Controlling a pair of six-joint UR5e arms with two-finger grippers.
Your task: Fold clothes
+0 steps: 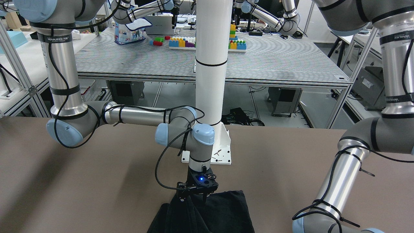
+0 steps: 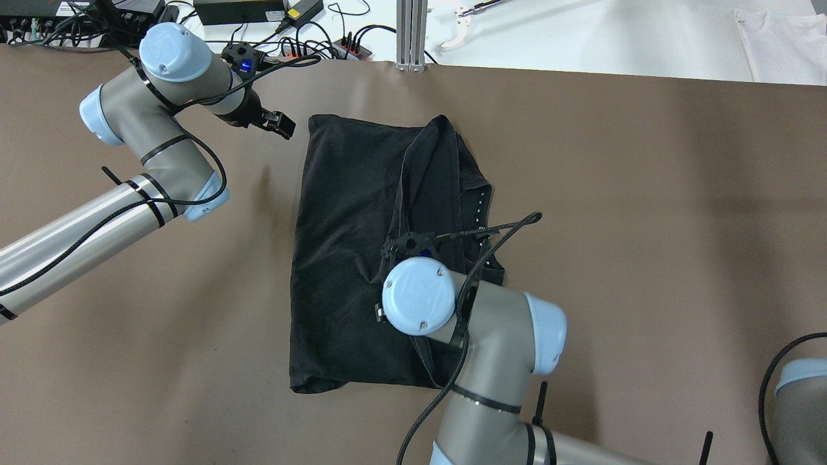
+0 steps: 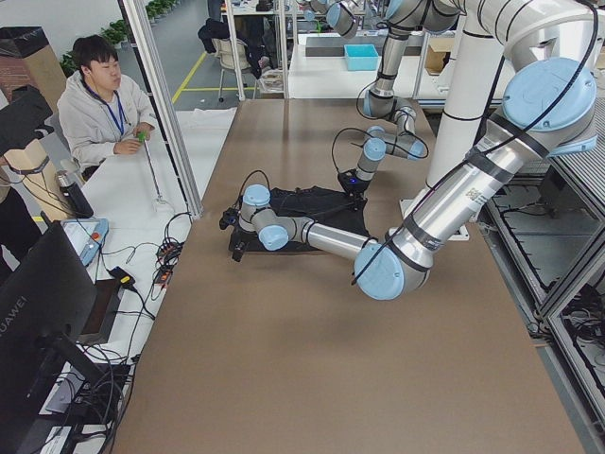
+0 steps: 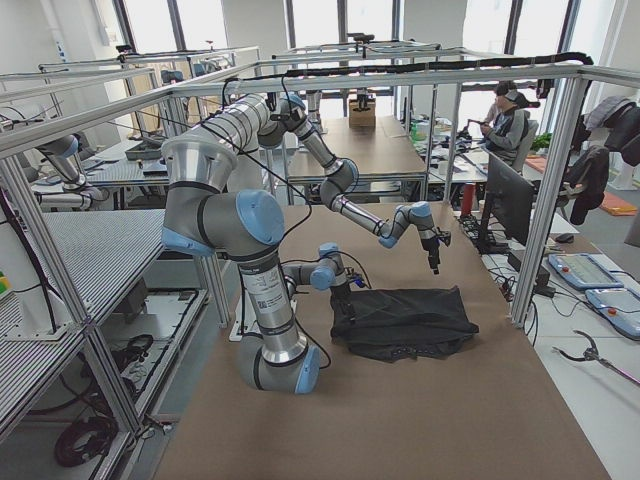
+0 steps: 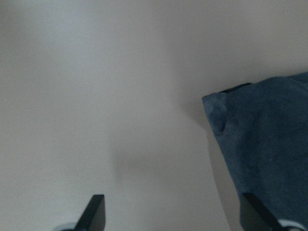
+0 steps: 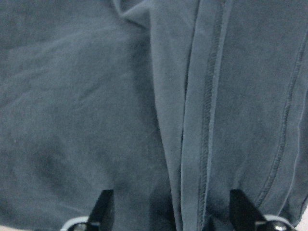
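The black garment (image 2: 349, 258) lies flat on the brown table, with a folded, hemmed flap (image 2: 446, 168) bunched along its right side. My right gripper (image 6: 172, 214) is open just above the garment, and a hemmed fold (image 6: 207, 120) runs between its fingers. From the front it (image 1: 193, 198) stands over the cloth's robot-side edge (image 1: 226, 207). My left gripper (image 5: 173, 214) is open and empty over bare table, just left of the garment's far left corner (image 5: 255, 144). It also shows in the overhead view (image 2: 284, 126).
The white pole's base plate (image 1: 223, 155) stands at the table's robot-side edge. Cables and power bricks (image 2: 258, 13) lie beyond the far edge. A monitor (image 3: 38, 312) and an operator (image 3: 99, 104) are at the table's far side. Brown tabletop (image 2: 646, 194) surrounds the garment.
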